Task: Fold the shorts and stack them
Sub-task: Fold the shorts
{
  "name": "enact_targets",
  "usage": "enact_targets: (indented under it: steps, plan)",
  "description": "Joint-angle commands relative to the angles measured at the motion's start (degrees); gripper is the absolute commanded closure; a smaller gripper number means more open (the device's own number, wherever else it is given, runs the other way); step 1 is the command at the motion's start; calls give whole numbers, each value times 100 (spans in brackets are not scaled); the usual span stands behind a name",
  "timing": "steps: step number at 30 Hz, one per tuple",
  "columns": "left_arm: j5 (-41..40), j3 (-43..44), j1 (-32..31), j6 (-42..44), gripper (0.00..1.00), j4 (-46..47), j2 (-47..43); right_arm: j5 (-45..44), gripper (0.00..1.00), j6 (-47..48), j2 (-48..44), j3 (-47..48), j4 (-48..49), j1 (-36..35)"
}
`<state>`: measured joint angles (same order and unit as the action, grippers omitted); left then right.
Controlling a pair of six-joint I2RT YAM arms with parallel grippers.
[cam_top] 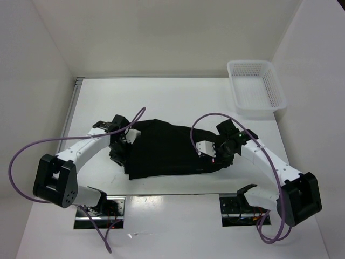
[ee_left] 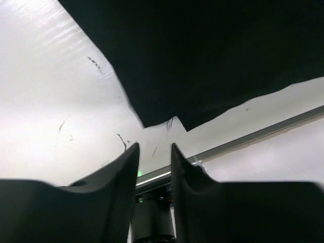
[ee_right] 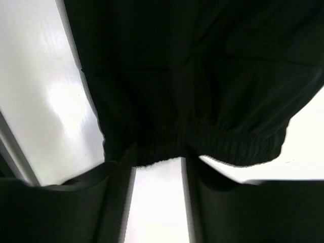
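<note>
Shorts (cam_top: 167, 151) | we log long axis along near counter edge | left gripper (ee_left: 154, 147), right gripper (ee_right: 159, 161) at opposite ends | both parted

My left claw (ee_left: 154, 148) sits at the left edge of the black soft fabric shorts (cam_top: 167, 151) and my right claw (ee_right: 159, 162) at their right edge, the shorts lying between them on the white flat table (cam_top: 161, 97), with the white plastic mesh basket (cam_top: 257, 86) well apart at the far right corner.
</note>
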<state>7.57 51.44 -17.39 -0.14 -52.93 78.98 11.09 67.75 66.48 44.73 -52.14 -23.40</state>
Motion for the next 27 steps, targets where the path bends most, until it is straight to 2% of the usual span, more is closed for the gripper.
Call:
enact_targets:
  steps: [1,2,3,6,9,10,12,13,14,16,17,23,27]
  plan:
    - [-159,6,-37,14,59,10,-14,-99,38,230,-406,-17,-261,-86]
    - [-273,6,-37,14,57,10,-14,-98,30,300,-468,61,-262,-86]
    - [-352,-46,-37,14,56,10,-14,-98,28,301,-608,149,-323,-86]
    - [-660,-46,-37,14,56,-51,-137,233,28,170,-750,623,-393,-86]
    - [-661,321,-37,14,56,-121,-199,726,34,-365,-645,1291,-246,-461]
    - [-539,488,-37,14,56,-121,-199,815,40,-924,-488,1362,-61,-655]
    - [-267,1049,-37,14,56,87,55,755,48,-1646,-225,1267,860,-1225]
    - [-187,1218,-37,14,56,177,161,632,56,-1711,-153,1153,1177,-1359]
    - [-125,1358,-89,14,55,264,405,570,60,-1764,-92,900,1745,-1447]
    - [-125,1526,-212,14,55,493,644,430,68,-1957,153,635,2224,-1501]
    - [-125,1527,-273,14,55,546,845,429,72,-1958,242,459,2426,-1501]
    - [-177,834,-686,14,55,1126,1032,26,78,-2134,725,-114,2621,-1554]
    - [-72,403,-757,14,55,1250,1093,-519,83,-1652,920,-473,2822,-1554]
